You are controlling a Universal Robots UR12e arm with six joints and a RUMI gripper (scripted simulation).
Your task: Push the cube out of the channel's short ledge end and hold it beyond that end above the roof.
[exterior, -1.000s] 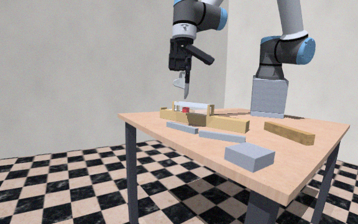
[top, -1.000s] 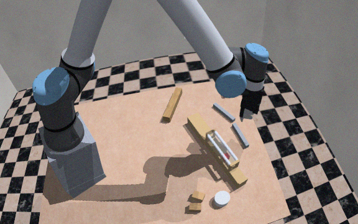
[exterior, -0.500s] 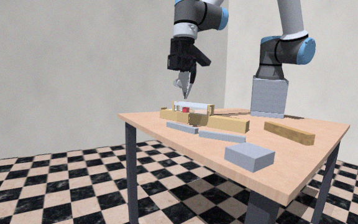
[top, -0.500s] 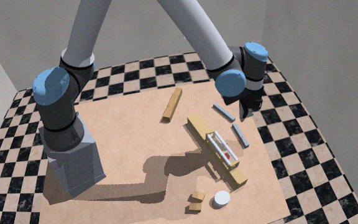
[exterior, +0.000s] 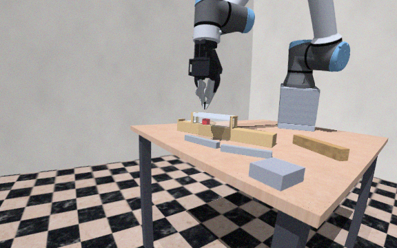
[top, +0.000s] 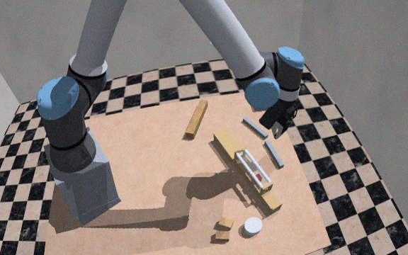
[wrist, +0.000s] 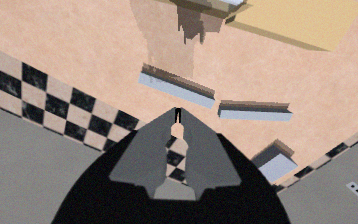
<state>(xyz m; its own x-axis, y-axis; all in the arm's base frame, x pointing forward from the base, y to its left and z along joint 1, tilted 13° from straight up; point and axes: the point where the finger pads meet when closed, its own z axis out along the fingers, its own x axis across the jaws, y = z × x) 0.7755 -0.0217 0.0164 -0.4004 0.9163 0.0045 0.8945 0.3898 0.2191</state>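
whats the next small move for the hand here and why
Probably open the hand and lower it toward the nearer grey bar. The hand is shut on nothing and hangs above the table edge, while the red cube sits inside the channel, so a long tool seems needed to push it out.

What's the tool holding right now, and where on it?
Nothing. The tool is shut on empty air, hanging above the table near the two grey bars. The red cube sits in the channel.
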